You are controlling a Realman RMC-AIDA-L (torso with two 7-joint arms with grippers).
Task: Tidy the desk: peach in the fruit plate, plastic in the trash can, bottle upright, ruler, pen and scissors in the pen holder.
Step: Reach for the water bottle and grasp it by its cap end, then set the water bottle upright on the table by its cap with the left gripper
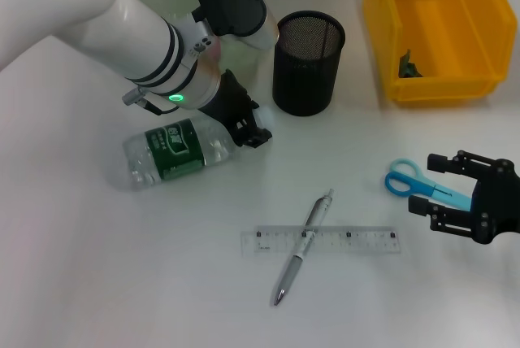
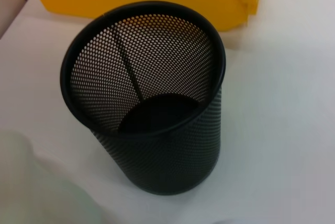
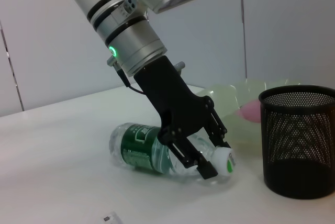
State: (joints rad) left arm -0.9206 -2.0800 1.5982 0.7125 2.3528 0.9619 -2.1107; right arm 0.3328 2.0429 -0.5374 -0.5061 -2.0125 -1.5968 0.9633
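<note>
Looking at it now, the left end effector (image 1: 253, 130) is closing around the neck of the bottle (image 1: 175, 153), which is lying on its side near the middle of the bench (image 1: 97, 283). The peach (image 3: 251, 110) seems to be sitting in the fruit plate (image 3: 230, 98) already, and something green's in the yellow bin (image 1: 431, 31). Ruler (image 1: 322, 241), pen (image 1: 303, 247) and scissors (image 1: 422, 185) are all out toward the front edge, pen holder (image 1: 307, 62) empty. Right end effector (image 1: 439, 189) hangs spread wide over the scissors.
</note>
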